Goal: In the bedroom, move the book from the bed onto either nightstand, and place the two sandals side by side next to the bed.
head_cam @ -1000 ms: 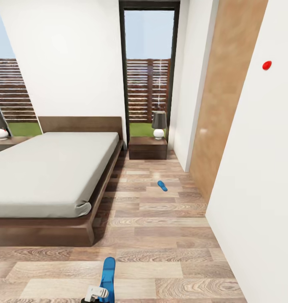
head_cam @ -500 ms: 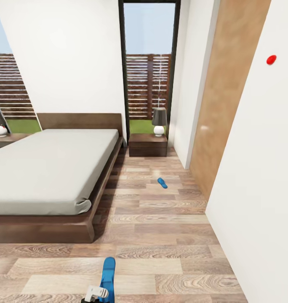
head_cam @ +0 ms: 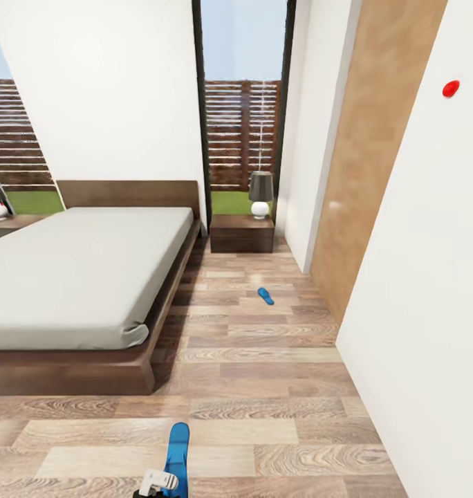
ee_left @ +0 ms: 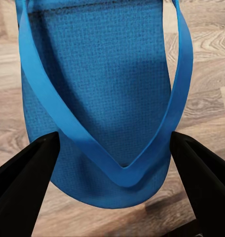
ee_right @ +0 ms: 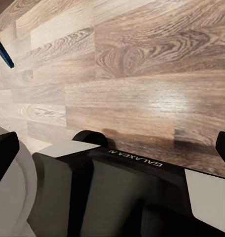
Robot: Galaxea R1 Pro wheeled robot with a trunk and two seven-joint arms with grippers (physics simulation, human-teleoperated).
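sandal (ee_left: 100, 98) clenched in left claw (ee_left: 112, 148) | other sandal (head_cam: 265, 295) on floor (head_cam: 278, 387) near bed (head_cam: 77, 277) | right claw state unclear

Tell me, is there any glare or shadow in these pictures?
Right wrist view: a pale sheen on the floor planks. Left wrist view: the held sandal has soft shadow across its sole. Head view: even light, soft shadow along the bed frame.

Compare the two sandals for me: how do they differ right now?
The near sandal is held in the left gripper, whose fingers flank it, off the floor; the far sandal lies flat on the wood floor, untouched. The near one points straight ahead from the robot; the far one lies at a slant. The far one sits between the bed and the wall, short of the nightstand. Both are bright blue flip-flops.
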